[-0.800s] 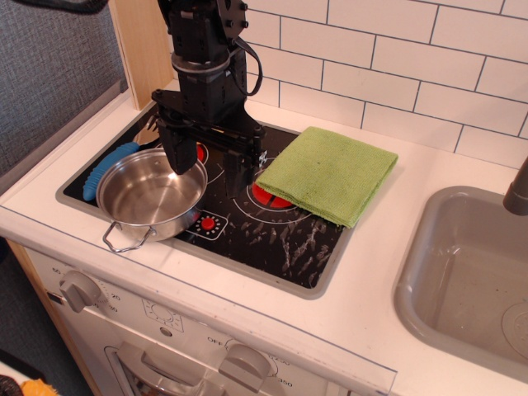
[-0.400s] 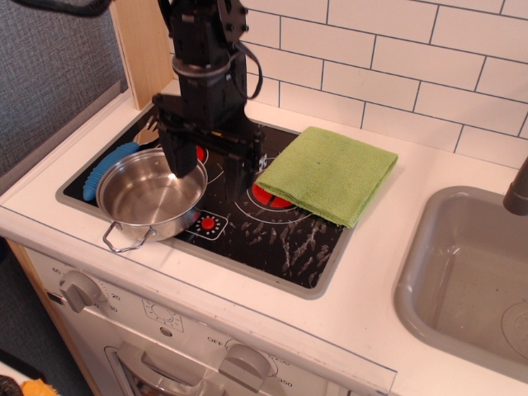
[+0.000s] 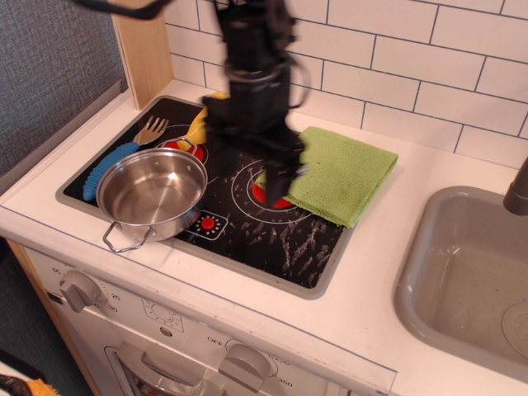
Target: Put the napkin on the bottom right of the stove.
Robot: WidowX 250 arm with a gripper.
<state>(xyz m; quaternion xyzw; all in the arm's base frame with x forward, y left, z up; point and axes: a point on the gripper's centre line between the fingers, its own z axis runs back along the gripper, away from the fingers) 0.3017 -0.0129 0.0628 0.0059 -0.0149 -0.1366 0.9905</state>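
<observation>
The lime-green napkin point(image 3: 345, 173) lies folded flat over the stove's upper right corner, partly on the white counter. The stove point(image 3: 272, 239) is a black glossy cooktop with red burner circles and a grey rim. My black gripper point(image 3: 252, 177) is blurred with motion and hangs above the middle of the stove, at the napkin's left edge. Its jaws stand wide apart and hold nothing. The right finger point(image 3: 285, 183) covers the napkin's left corner.
A steel pot point(image 3: 153, 194) sits on the stove's lower left. A fork with a blue handle point(image 3: 151, 129) and a yellow item point(image 3: 198, 125) lie at the left and back. A grey sink point(image 3: 470, 272) with a faucet point(image 3: 518, 191) is at right.
The gripper has swung right from above the pot and left burner to the napkin's left edge. The yellow item has come into sight. The napkin has not moved.
</observation>
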